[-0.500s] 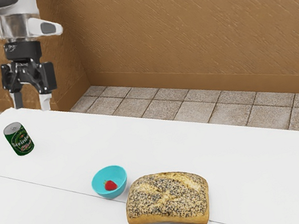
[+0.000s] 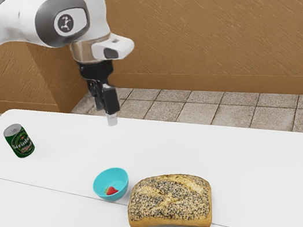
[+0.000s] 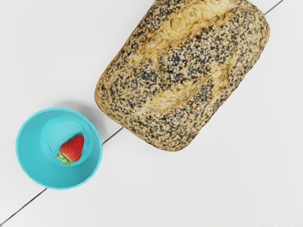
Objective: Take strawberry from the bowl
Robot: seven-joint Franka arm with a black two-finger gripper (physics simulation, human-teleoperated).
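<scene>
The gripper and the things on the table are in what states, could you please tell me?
Gripper: open, holding nothing, raised.
Strawberry: whole, leafy cap on, lying in the bowl.
Bowl: upright, uncovered, with the strawberry inside.
Loaf: uncut, seeded, crust split on top.
Can: standing upright.

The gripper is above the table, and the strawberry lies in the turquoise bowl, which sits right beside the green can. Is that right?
Not quite: the exterior view shows the turquoise bowl right beside the seeded loaf, with the green can well away. The strawberry does lie in the bowl, and the gripper is above the table.
</scene>
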